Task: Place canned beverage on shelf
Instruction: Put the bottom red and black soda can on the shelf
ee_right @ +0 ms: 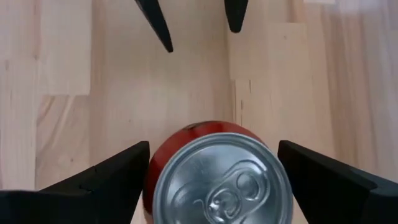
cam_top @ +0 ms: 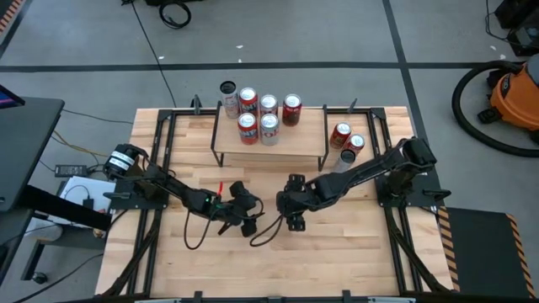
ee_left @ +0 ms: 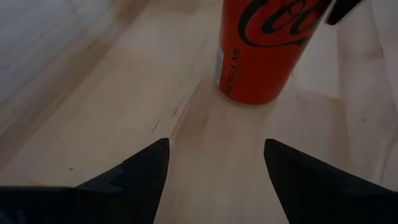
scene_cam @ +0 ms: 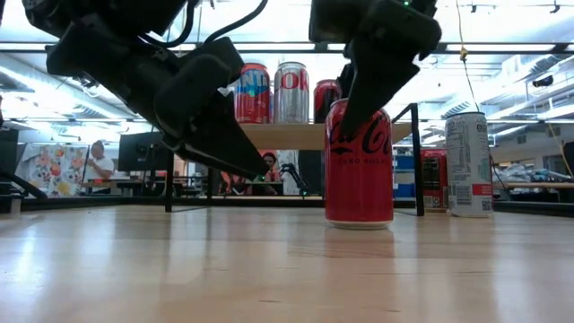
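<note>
Tabletop point(cam_top: 354, 252) carries the shelf point(cam_top: 299, 139) at its far edge, with six cans point(cam_top: 268, 116) on the shelf board. Right gripper point(ee_right: 211, 165) hangs over an upright red can point(scene_cam: 359, 163) standing mid-tabletop in front of the shelf, fingers apart either side of the can top, not touching. Left gripper point(ee_left: 214, 162) is just beside it, fingers apart and empty, pointing at the can.

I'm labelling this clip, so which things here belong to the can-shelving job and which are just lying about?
Part of the job:
- red upright cola can on the table, framed by the open right gripper
- low light-wood shelf on black legs
- open left gripper, facing that can

Lying about:
- orange vacuum cleaner on the floor
- black cables on the floor
</note>
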Action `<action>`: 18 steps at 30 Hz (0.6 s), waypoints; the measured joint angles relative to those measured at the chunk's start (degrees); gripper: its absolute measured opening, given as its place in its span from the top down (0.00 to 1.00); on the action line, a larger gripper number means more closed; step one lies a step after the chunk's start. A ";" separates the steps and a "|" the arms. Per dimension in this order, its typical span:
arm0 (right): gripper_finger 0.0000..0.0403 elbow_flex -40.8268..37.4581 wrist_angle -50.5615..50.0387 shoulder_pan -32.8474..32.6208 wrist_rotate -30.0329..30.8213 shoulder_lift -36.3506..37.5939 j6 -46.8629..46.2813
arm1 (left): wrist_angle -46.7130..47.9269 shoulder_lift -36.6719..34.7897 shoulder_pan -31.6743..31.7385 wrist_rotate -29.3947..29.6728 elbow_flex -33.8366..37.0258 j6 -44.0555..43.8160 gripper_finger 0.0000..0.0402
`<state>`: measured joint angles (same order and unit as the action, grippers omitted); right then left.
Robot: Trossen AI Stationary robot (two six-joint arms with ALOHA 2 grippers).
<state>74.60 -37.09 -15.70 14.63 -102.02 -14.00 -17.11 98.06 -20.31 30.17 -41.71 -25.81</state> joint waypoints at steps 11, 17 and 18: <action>0.22 -1.63 0.74 2.88 -4.22 0.37 2.00 | 0.00 0.00 0.02 -0.02 0.00 1.42 0.32; 0.22 -0.70 -3.22 4.07 -4.15 4.45 6.48 | 0.00 0.00 0.28 0.24 0.00 1.30 0.32; 0.22 -0.63 -3.64 4.48 -4.15 5.73 7.22 | 0.01 0.00 0.28 0.31 0.00 1.27 0.32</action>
<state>73.97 -40.74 -11.22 10.48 -96.28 -6.78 -17.10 98.06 -20.03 30.49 -41.71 -24.54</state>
